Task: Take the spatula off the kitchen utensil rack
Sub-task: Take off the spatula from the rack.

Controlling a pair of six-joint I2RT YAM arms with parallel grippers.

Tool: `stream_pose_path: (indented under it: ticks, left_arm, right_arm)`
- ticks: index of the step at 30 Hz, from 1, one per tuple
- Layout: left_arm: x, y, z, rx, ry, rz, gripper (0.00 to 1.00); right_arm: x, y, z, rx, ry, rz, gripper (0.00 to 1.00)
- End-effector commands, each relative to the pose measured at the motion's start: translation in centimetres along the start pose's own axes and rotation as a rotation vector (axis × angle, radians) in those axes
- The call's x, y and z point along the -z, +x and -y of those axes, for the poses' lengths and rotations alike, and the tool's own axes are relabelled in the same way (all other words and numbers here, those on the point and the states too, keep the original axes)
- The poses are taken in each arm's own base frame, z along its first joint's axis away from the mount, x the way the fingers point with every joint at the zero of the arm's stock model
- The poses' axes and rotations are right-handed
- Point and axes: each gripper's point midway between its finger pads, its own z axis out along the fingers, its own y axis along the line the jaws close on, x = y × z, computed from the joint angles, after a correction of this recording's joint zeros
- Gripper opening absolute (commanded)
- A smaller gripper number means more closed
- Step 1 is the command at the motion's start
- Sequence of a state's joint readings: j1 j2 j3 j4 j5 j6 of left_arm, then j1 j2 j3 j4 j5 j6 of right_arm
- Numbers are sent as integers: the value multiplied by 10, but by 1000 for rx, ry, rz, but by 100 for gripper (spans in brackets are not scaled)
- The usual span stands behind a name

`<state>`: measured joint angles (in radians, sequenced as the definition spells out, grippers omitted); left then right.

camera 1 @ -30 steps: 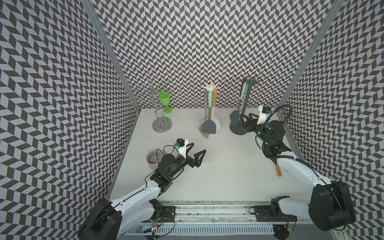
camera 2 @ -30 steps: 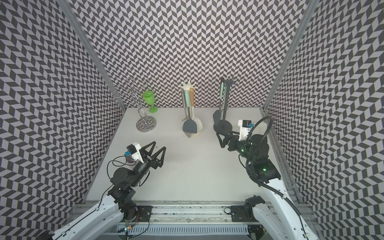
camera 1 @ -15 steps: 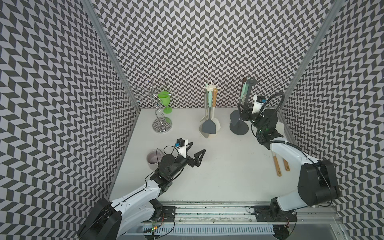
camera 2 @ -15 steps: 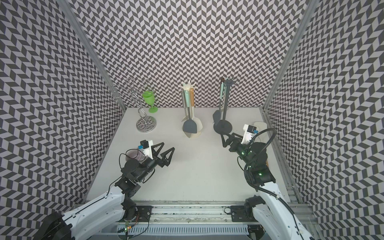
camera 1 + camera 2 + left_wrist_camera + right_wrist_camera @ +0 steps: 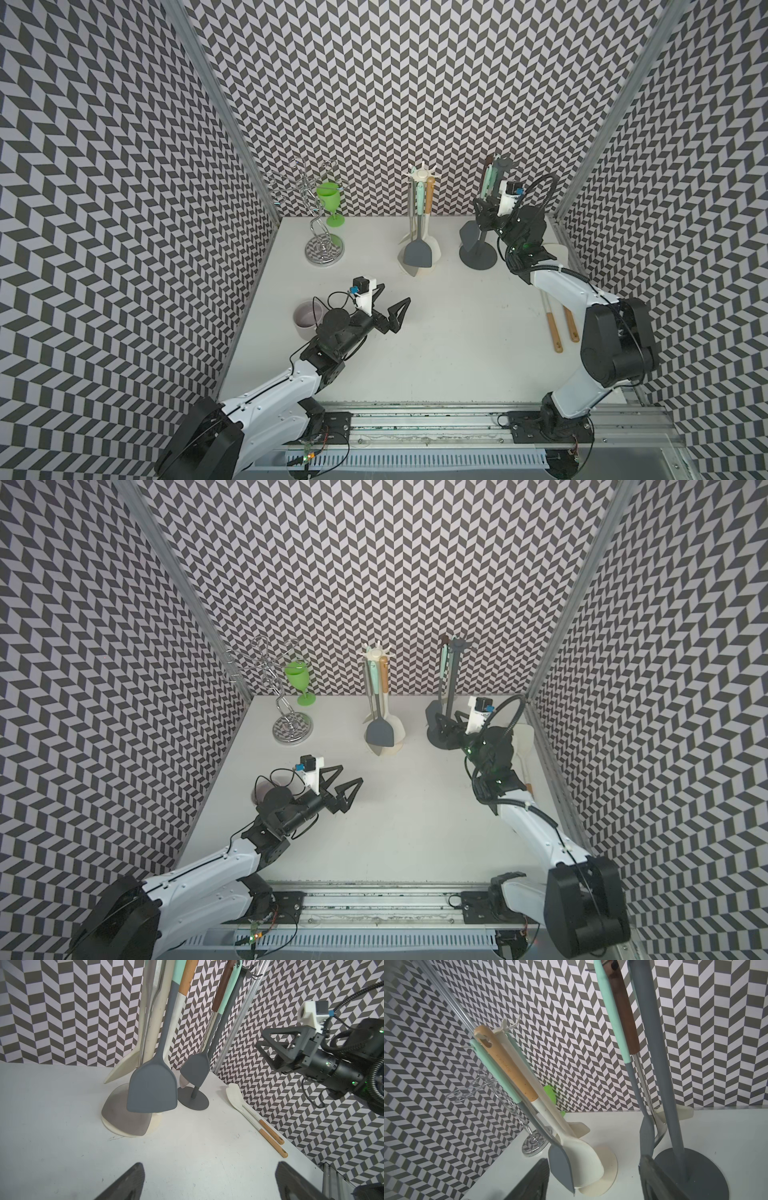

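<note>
Spatula [image 5: 470, 237] hangs on the dark grey rack [image 5: 478, 261] near the back right corner of the bench [image 5: 436, 332]. Its flat grey head sits low by the rack's foot. It looks light. The head is likely soft and bendy and the long handle stiff, so the handle seems the best place to hold before lifting it up off the hook. A brown-handled tool [image 5: 625, 1022] hangs just beside it. The right gripper [image 5: 260, 1040] is close, partly open and holding nothing. The left gripper [image 5: 351, 773] is wide open and empty, well apart.
</note>
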<state>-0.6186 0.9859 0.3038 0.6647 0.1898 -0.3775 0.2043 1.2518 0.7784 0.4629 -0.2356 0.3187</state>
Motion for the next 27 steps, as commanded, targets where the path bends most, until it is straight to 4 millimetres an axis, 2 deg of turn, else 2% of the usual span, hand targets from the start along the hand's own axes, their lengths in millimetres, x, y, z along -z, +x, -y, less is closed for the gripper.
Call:
stream_pose_path:
  ticks: [1, 5, 11, 18, 22, 27]
  left_arm:
    - [1, -13, 1, -68, -19, 46, 100]
    - [-1, -11, -2, -83, -32, 39, 100]
    - [-1, -12, -2, -92, -37, 38, 100]
    - [-1, -12, -1, -92, -33, 40, 100]
    - [0, -13, 0, -92, -27, 40, 100]
    - [-1, -13, 1, -91, -22, 41, 100]
  right_arm:
    - [-20, -46, 0, 109, 9, 146, 65]
    - [-57, -49, 4, 144, -5, 123, 54]
    - [-95, -54, 23, 177, 46, 124, 49]
    - [-116, -50, 37, 225, 92, 119, 44]
    - [-120, -46, 41, 234, 99, 114, 42]
    - [-126, -41, 40, 251, 78, 110, 35]
